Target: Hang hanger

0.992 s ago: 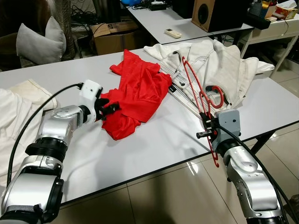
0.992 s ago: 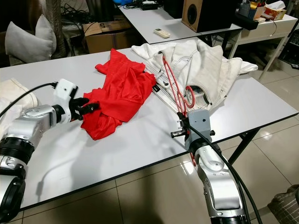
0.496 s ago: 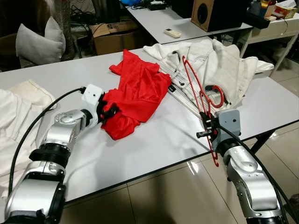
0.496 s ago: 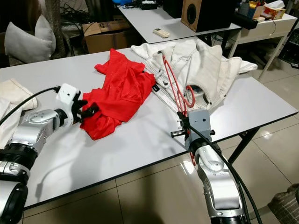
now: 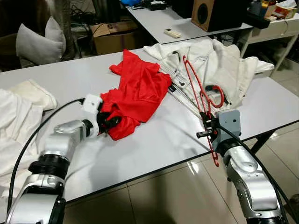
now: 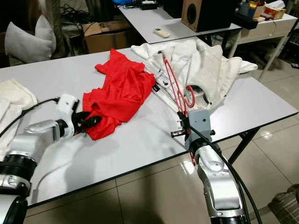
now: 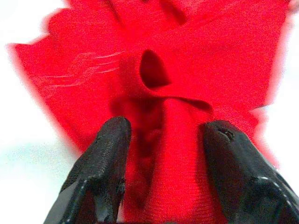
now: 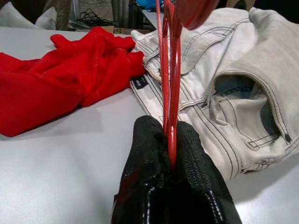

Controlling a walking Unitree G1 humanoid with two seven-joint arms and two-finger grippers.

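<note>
A white rectangular tabletop [image 5: 154,149] stands on a glossy beige tiled floor [image 5: 168,196]. At 12 o'clock a second white table [image 5: 180,25] carries a brown wooden speaker box [image 5: 205,14]. At 10 o'clock lie a grey cushion [image 5: 39,39] and a brown cardboard box [image 5: 112,37].

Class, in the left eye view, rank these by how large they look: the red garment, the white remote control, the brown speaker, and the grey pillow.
1. red garment
2. grey pillow and brown speaker: alike, and the speaker is cut off by the picture's edge, so unranked
3. white remote control
</note>
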